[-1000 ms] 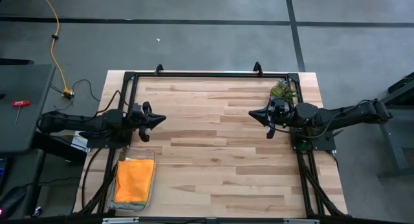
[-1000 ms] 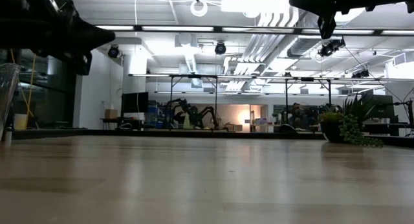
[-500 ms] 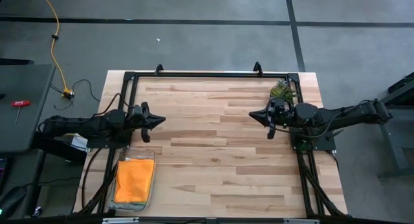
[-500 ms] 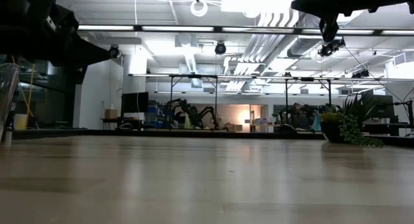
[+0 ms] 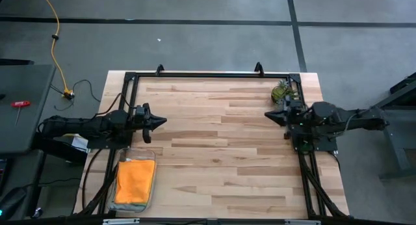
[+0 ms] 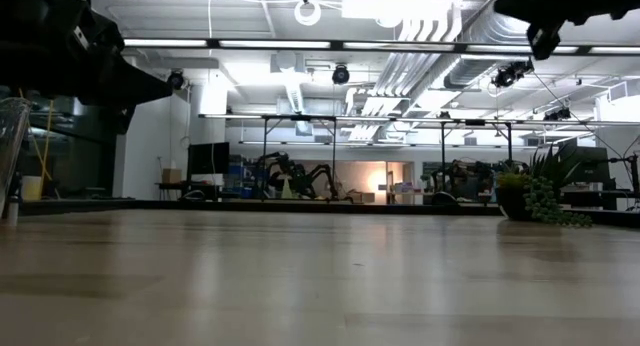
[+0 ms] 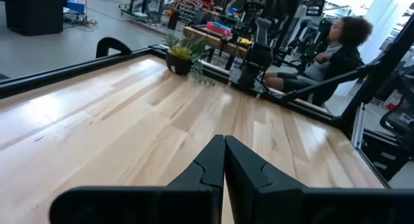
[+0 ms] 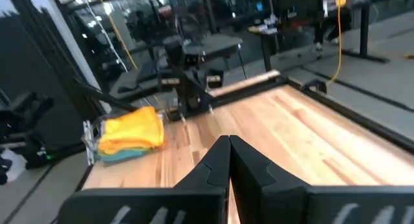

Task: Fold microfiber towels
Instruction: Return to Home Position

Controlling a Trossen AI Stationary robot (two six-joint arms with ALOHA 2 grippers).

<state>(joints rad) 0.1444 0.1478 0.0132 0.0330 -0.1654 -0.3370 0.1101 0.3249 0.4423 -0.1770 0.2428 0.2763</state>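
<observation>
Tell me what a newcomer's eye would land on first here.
The bright orange towel stands out against the pale wooden table. It tops a stack of folded towels in the clear tray, at the high view's bottom-left table corner. Next come the left gripper and right gripper, both shut and empty, pointing at each other from opposite table edges, with a small green plant beside the right one.

The orange towel (image 5: pixel 135 179) covers the stack in the clear bin (image 5: pixel 138 154), so only an edge of a teal towel (image 8: pixel 123 154) shows beneath (any cloths between them are hidden). In the low view the picture's left edge cuts off the bin.
</observation>
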